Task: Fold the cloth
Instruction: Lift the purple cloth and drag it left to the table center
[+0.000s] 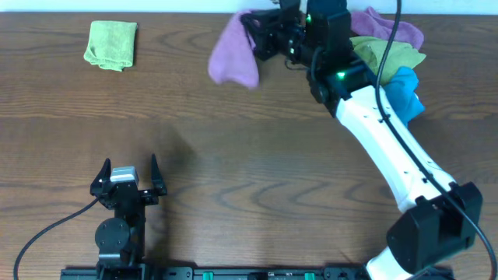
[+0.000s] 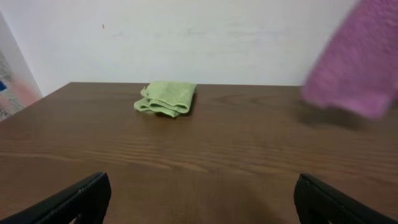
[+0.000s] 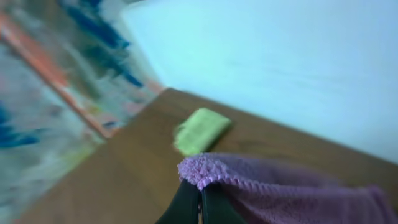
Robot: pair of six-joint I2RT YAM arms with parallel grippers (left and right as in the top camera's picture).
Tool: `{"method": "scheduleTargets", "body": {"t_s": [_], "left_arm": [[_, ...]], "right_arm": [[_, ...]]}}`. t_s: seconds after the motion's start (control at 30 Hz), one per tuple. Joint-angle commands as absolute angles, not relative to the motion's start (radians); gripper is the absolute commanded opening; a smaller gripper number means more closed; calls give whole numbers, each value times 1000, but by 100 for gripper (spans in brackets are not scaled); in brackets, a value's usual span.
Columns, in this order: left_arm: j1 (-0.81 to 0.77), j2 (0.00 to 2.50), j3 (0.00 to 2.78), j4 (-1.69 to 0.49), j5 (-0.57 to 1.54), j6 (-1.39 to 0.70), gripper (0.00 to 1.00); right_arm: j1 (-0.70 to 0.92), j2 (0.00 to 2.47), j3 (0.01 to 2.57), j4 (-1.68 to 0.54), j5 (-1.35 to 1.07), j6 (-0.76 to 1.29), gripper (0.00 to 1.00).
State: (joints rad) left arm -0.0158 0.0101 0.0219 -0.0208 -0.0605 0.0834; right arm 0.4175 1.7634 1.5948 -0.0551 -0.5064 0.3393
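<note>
No text, label, brand, number or sign can be read in any of the views. The blurred coloured patches (image 3: 43,81) beyond the left edge of the table, seen from both wrist cameras, are too smeared for any lettering to be made out.

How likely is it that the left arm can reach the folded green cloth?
Probably yes: the left tool is open and empty, and only bare table lies between it and the folded green cloth, though far off.
</note>
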Motion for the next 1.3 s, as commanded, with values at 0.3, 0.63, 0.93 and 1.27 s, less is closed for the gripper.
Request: {"method": "scheduleTargets", "body": {"t_s": [0.3,0.63,0.93,1.27], "left_arm": [[-12,4,4,-67,-103,94,95],[-12,4,4,-67,-103,94,95],[-12,4,4,-67,-103,94,95],[-12,4,4,-67,-103,94,95]], "right_arm": [[353,1774,1610,-854,135,377,99],[361,1824,1525,-886,56,192,99],[488,1840,1446,-990,-182,49,64],[784,1839,1349,-934,392,-66,78]]}}
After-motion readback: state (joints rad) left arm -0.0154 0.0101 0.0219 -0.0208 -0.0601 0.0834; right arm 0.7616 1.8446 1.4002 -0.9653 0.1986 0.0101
